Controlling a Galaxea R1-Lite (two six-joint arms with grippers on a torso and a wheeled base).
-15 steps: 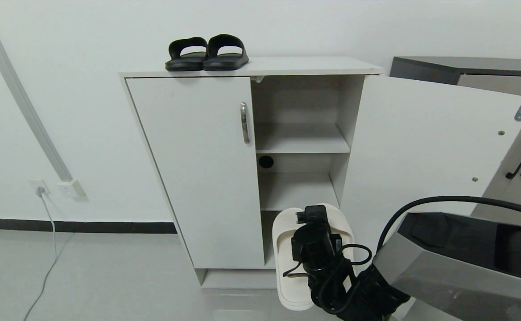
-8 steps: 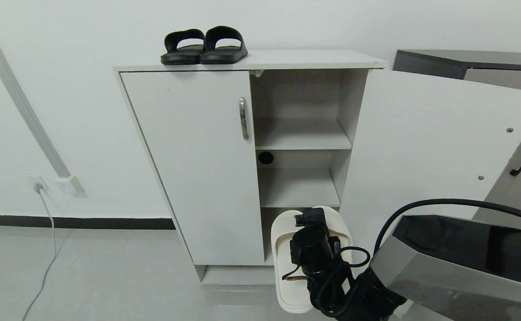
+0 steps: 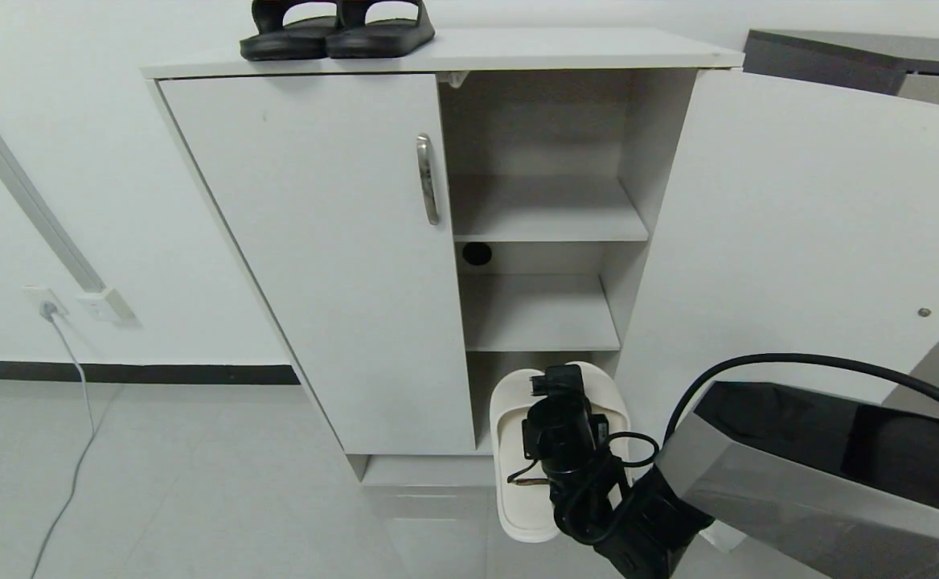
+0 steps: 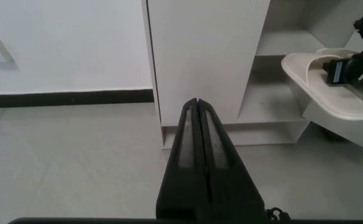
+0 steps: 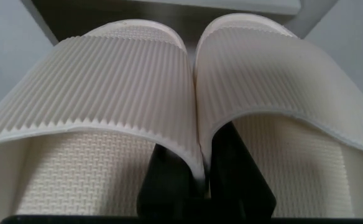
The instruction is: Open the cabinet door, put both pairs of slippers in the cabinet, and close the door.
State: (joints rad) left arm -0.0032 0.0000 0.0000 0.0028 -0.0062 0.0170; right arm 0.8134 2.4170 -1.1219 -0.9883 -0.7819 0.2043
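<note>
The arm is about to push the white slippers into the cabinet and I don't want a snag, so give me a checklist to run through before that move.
1. Right door swung open: ok.
2. Right gripper shut on the straps of both white slippers: ok.
3. Toes aimed at the bottom compartment: ok.
4. Toes past the compartment's front edge: cannot tell.
5. Left gripper shut, holding nothing, apart from the white slippers: ok.
6. Black slippers stored inside: not ok, they sit on the cabinet top.
</note>
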